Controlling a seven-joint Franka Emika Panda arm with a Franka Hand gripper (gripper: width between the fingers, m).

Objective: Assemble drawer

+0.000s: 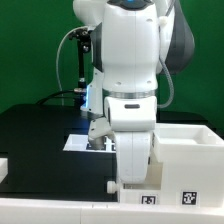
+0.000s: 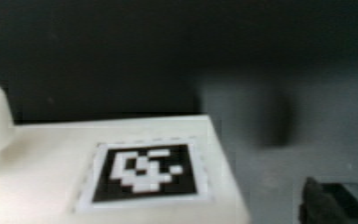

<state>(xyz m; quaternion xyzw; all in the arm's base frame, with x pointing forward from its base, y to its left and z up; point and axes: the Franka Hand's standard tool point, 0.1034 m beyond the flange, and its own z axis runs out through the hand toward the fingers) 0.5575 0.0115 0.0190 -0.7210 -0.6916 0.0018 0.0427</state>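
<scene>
We can read no words, brands or numbers anywhere. The only signs are square black-and-white tags.

In the exterior view, 2 of them stand on the front face of the drawer (image 1: 205,207), toward 5 o'clock of that view. The first tag (image 1: 150,199) has the second tag (image 1: 187,199) near it toward 3 o'clock. Both patterns are too small for us to make out.

Toward 7 o'clock of the view's middle, the marker board (image 1: 75,143) shows dark squares, blurred.

In the wrist view, 1 large tag (image 2: 149,170) lies on a flat white surface (image 2: 51,150). We cannot tell which piece this surface is. The tag is a black square with blocky white cells and bears no letter or digit.
</scene>
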